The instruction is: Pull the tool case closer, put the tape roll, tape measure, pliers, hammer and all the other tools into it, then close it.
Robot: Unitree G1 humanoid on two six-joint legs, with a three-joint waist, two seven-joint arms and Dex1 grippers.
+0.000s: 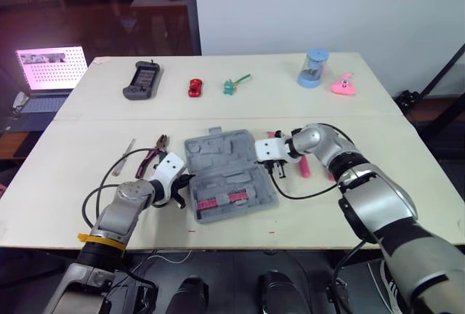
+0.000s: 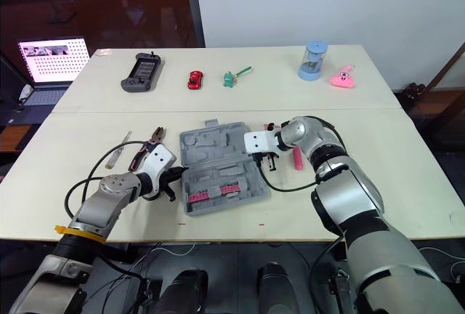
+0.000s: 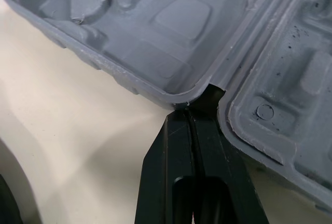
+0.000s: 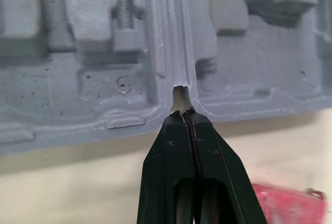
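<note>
1. The left end effector (image 3: 189, 114) has its fingers pressed together, tips at a hinge notch of the tool case (image 1: 227, 176).
2. The right end effector (image 4: 182, 114) is likewise pressed together, at the opposite hinge notch.
3. The tool case lies open mid-tabletop (image 1: 65, 183), with the pliers (image 1: 154, 155) near its left side.

A pink stick-like tool (image 1: 305, 167) lay partly hidden behind the right gripper (image 1: 279, 171), its kind unclear. Dark-red-handled metal pliers (image 1: 155, 153) were partly covered by the left gripper (image 1: 184, 183). In the right wrist view, a blurred red object (image 4: 282, 203) ran off the edge.
</note>
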